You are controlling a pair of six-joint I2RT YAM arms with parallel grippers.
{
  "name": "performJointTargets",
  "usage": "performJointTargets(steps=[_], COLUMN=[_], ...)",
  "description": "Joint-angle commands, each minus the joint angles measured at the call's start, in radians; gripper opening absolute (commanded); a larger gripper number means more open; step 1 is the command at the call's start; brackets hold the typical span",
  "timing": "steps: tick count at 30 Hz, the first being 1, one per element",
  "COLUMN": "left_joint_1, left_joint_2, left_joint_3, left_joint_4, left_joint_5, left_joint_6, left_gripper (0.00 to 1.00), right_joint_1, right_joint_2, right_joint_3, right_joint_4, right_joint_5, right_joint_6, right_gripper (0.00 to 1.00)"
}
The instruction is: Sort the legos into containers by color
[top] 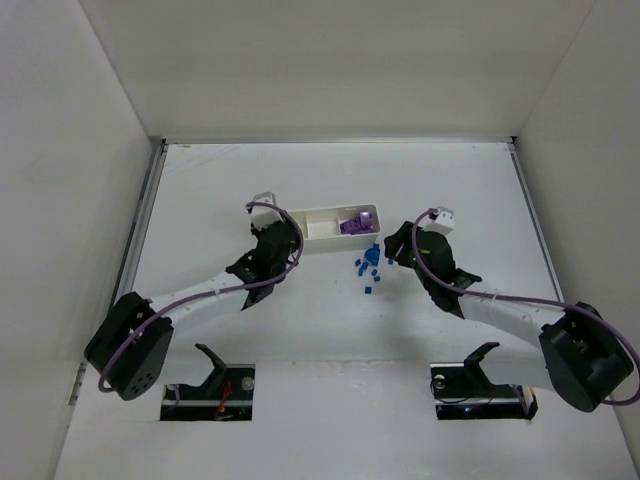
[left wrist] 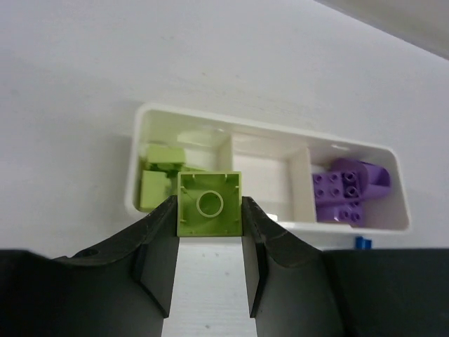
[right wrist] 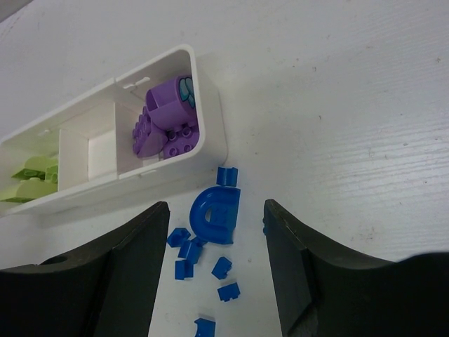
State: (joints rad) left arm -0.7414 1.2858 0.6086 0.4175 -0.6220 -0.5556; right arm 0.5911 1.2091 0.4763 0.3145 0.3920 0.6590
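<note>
My left gripper [left wrist: 209, 210] is shut on a lime green lego [left wrist: 209, 202], held by its sides with the hollow underside facing the camera. It hangs at the near wall of the white three-part tray [left wrist: 280, 130], by the left compartment, where other lime legos [left wrist: 157, 175] lie. Purple legos [left wrist: 346, 189] fill the right compartment. In the top view the left gripper [top: 285, 238] is at the tray's [top: 322, 214] left end. My right gripper [right wrist: 216, 207] stands open over a blue arch lego [right wrist: 219, 216] and several small blue legos [right wrist: 186, 249] on the table beside the tray [right wrist: 212, 133].
White walls close in the table on three sides. The blue legos [top: 368, 266] lie between the two grippers, just in front of the tray's right end. The right gripper [top: 397, 252] is to their right. Both arm bases sit at the near edge.
</note>
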Motion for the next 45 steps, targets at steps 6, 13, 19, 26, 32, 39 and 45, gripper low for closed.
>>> performJointTargets(steps=[6, 13, 19, 26, 32, 39, 45], left_joint_1=[0.165, 0.172, 0.165, 0.162, 0.133, -0.015, -0.180], left_joint_2=[0.107, 0.205, 0.242, 0.222, 0.074, -0.094, -0.057], left_joint_3=[0.115, 0.164, 0.177, 0.175, 0.093, -0.058, -0.093], left_joint_4=[0.004, 0.006, 0.015, 0.015, 0.023, 0.009, 0.033], left_joint_5=[0.223, 0.235, 0.199, 0.188, 0.160, 0.168, 0.179], left_joint_6=[0.008, 0.014, 0.034, 0.037, 0.045, 0.020, -0.049], left_gripper=[0.23, 0.25, 0.33, 0.58, 0.52, 0.41, 0.41], right_joint_1=[0.031, 0.036, 0.049, 0.059, 0.082, 0.082, 0.063], right_joint_2=[0.027, 0.030, 0.043, 0.050, 0.064, 0.127, 0.214], right_joint_3=[0.059, 0.064, 0.074, 0.082, 0.119, 0.169, 0.185], right_joint_4=[0.054, 0.051, 0.043, 0.040, -0.018, -0.120, -0.134], right_joint_5=[0.001, 0.002, 0.007, 0.010, 0.011, 0.019, -0.044], right_joint_6=[-0.012, -0.022, -0.036, -0.050, -0.087, -0.134, -0.157], right_gripper=[0.62, 0.63, 0.62, 0.57, 0.24, 0.25, 0.62])
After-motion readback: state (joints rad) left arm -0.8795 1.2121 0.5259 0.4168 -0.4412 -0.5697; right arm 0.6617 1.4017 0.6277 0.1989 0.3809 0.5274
